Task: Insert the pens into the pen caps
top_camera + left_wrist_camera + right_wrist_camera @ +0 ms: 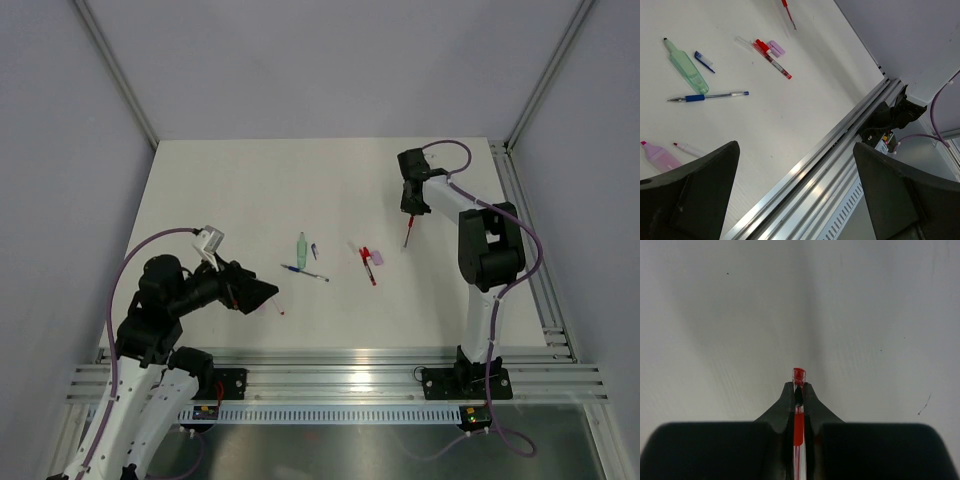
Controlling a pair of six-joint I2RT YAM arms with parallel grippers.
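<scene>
1. The right hand [798,390] is pressed together on a red pen [798,422]. It pinches a short stretch of the barrel, and the pen's red end pokes past the fingertips. A barrel this slim could swivel or slide in so narrow a pinch if it meets a cap off-centre.
2. From above, that pen hangs below the hand at the far right of the counter [220,190], well apart from every cap. I cannot tell whether its lower end touches the surface. If it does, lowering the hand could jam or bend it.
3. The left hand [795,165] is spread wide and holds nothing, so no cap is steadied. A pen pushed at a loose cap would likely just shove it away.
4. Just beside the left hand lie a pink pen [687,148] and a pale pink highlighter [660,156]. The wide fingers could knock either one while reaching.
5. Farther out are the blue pen [707,96], the pale green highlighter [687,70] and the small blue cap [704,61]. Beyond them a second red pen [772,61] lies against a lilac cap [776,48]. With these so close together, a grab could drag a neighbour or take the wrong colour.
</scene>
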